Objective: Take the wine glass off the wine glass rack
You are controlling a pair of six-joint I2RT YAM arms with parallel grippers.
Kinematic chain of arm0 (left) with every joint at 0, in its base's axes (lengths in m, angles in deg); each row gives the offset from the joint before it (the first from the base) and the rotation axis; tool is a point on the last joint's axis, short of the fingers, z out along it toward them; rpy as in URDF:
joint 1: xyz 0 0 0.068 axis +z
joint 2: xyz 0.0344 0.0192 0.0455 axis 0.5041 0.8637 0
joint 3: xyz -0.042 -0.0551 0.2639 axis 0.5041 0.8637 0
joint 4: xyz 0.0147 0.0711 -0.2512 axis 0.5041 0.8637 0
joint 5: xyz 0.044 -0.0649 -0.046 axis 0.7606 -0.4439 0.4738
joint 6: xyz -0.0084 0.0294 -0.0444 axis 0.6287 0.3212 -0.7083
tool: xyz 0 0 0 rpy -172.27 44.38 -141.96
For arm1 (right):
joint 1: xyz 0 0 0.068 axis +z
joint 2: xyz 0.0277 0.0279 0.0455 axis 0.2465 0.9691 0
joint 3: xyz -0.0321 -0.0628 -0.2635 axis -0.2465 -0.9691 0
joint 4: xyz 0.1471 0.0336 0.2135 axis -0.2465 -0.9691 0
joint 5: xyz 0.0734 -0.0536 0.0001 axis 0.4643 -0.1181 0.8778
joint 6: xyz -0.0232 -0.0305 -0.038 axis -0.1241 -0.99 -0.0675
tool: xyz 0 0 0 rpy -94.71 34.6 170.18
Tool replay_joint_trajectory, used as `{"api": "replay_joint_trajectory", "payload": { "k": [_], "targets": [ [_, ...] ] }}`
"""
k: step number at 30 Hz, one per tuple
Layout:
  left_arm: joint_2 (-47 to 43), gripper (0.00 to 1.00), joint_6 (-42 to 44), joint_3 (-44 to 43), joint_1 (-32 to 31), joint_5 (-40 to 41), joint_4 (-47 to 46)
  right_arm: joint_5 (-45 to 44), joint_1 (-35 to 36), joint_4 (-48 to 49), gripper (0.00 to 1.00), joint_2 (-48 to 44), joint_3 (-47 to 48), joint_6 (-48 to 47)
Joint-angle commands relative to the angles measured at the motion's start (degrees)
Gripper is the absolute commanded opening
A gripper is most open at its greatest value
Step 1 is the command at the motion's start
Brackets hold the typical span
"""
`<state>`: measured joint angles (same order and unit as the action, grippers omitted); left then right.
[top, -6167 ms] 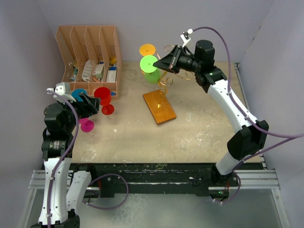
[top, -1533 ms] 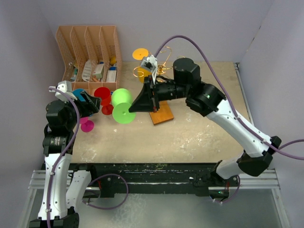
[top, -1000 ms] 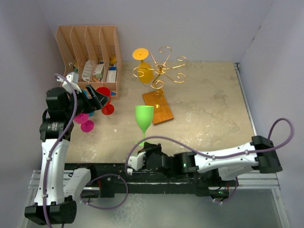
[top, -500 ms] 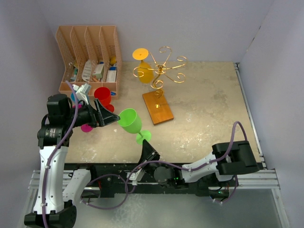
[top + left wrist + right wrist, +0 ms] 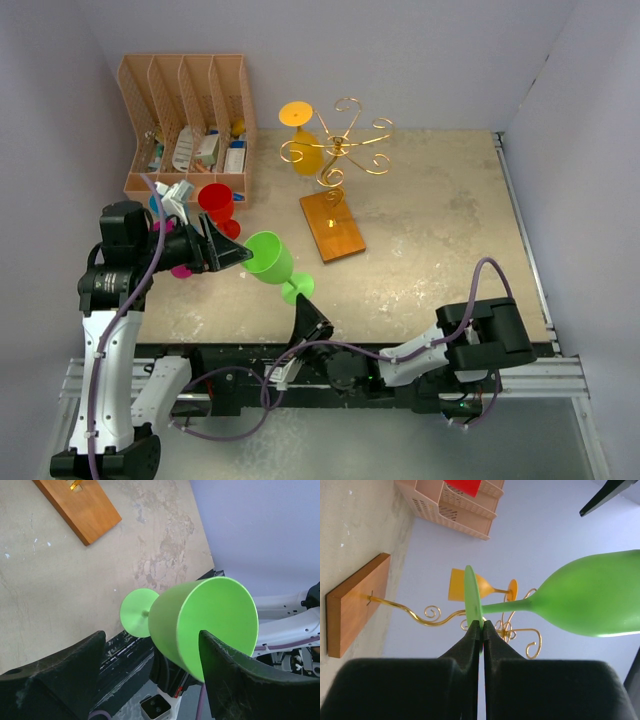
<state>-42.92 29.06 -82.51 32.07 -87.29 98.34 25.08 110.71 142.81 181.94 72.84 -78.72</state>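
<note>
The green wine glass point(image 5: 268, 256) is held off the table, tipped on its side. It is left of the wine glass rack point(image 5: 340, 150), nearer the arms and well apart from it. In the left wrist view most of its stem is hidden behind the smooth round bowl. Its thin flat foot is pinched by the right gripper point(image 5: 481, 625). The left gripper point(image 5: 151, 636) is spread wide at the rim of the bowl; whether they touch cannot be told. The rack is made of thin curly gold wire on a flat wooden base point(image 5: 335, 226). An orange glass point(image 5: 306, 157) is hung on it.

matt green plastic wine glass point(image 5: 268, 257), gold wire rack point(image 5: 340, 150), wooden base point(image 5: 336, 226)
</note>
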Motion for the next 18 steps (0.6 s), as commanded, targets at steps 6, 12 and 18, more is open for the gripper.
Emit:
{"api": "replay_joint_trajectory", "payload": {
  "k": [6, 12, 18],
  "targets": [
    [1.31, 0.48, 2.58, 0.93, -0.64, 0.43, -0.38, 1.53, 0.55, 9.43, 0.00, 2.27, 1.85, -4.93],
    [2.31, 0.00, 3.53, 2.43, -0.74, 0.97, -0.37, 0.84, 0.71, 9.17, 0.00, 1.26, 1.63, -4.71],
    [3.39, 0.00, 4.52, 1.24, -0.66, 9.23, 0.59, -2.90, 0.82, 6.92, 0.08, 0.53, 3.58, -0.25]
  ]
}}
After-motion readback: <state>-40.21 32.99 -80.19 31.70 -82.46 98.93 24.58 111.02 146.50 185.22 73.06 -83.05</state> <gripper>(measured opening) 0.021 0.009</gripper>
